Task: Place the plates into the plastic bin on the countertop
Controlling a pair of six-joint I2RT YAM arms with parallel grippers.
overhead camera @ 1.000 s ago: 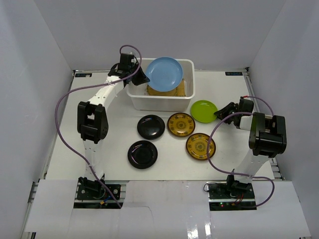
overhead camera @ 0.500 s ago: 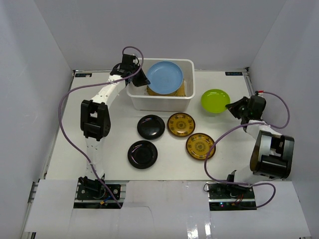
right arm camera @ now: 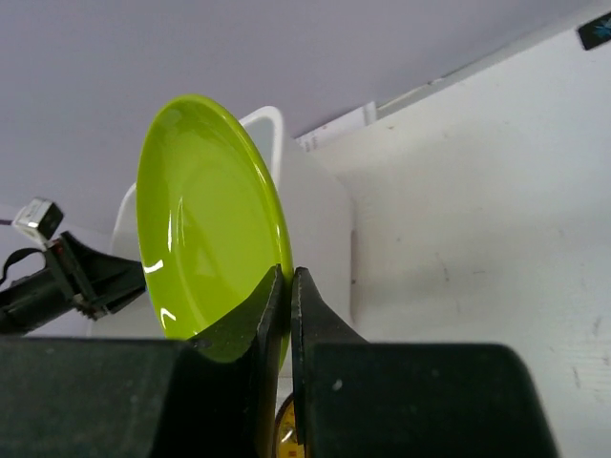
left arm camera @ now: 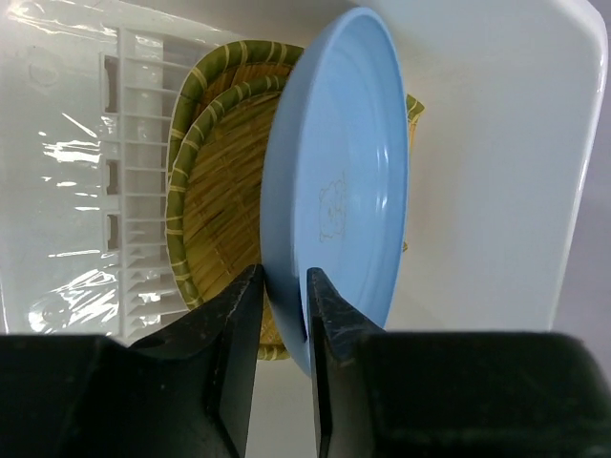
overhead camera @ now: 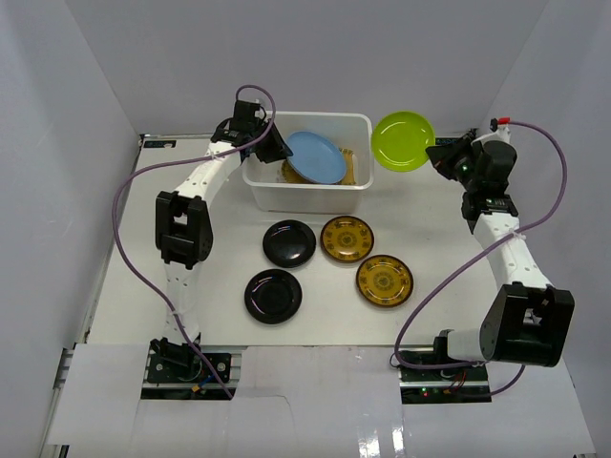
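Note:
The light blue plate (overhead camera: 315, 157) (left arm camera: 334, 181) leans tilted inside the white plastic bin (overhead camera: 305, 198) (left arm camera: 496, 143), over two woven straw plates (left arm camera: 220, 191). My left gripper (overhead camera: 272, 148) (left arm camera: 284, 286) is at the bin's left rim, its fingers parted with the blue plate's rim between them. My right gripper (overhead camera: 434, 153) (right arm camera: 289, 286) is shut on the edge of the lime green plate (overhead camera: 402, 140) (right arm camera: 205, 219), held up at a tilt just right of the bin. Two black plates (overhead camera: 289, 243) (overhead camera: 273, 295) and two yellow-brown patterned plates (overhead camera: 347, 239) (overhead camera: 385, 280) lie on the countertop (overhead camera: 439, 248).
White walls close in the countertop on the left, back and right. The right arm's purple cable (overhead camera: 558, 172) loops out towards the right wall. The left arm's cable (overhead camera: 119, 205) arcs over the left side.
The left gripper's fingers have parted and the blue plate has tipped lower into the bin. The right gripper shut on the green plate and lifted it up and back to beside the bin.

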